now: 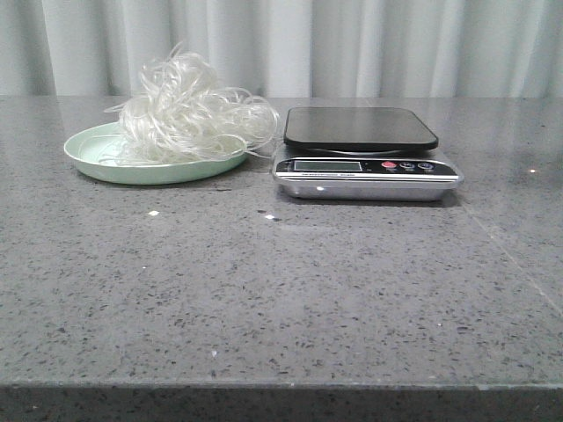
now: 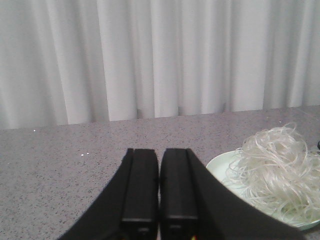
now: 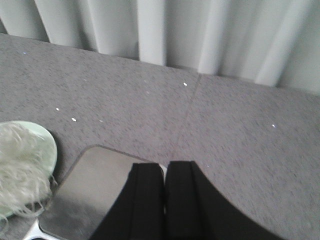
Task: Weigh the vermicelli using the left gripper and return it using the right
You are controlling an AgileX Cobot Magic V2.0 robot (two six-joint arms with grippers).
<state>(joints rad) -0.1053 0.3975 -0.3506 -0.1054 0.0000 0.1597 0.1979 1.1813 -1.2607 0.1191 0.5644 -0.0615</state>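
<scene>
The vermicelli point(image 1: 189, 107) is a fluffy whitish tangle heaped on a pale green plate point(image 1: 97, 163) at the back left of the table; the left wrist view shows the vermicelli point(image 2: 272, 172) too. Right of the plate stands a silver kitchen scale point(image 1: 368, 171) with a bare black platform point(image 1: 359, 127). My left gripper point(image 2: 159, 152) is shut and holds nothing, hanging over bare table beside the plate point(image 2: 220, 167). My right gripper point(image 3: 165, 165) is shut with nothing in it, above the far edge of the scale platform point(image 3: 95, 190). Neither gripper shows in the front view.
The grey speckled stone table point(image 1: 281, 281) stretches from the plate and scale to the front edge. A white curtain point(image 1: 352, 44) hangs behind the table. A seam in the tabletop point(image 3: 187, 115) runs past the scale's right side.
</scene>
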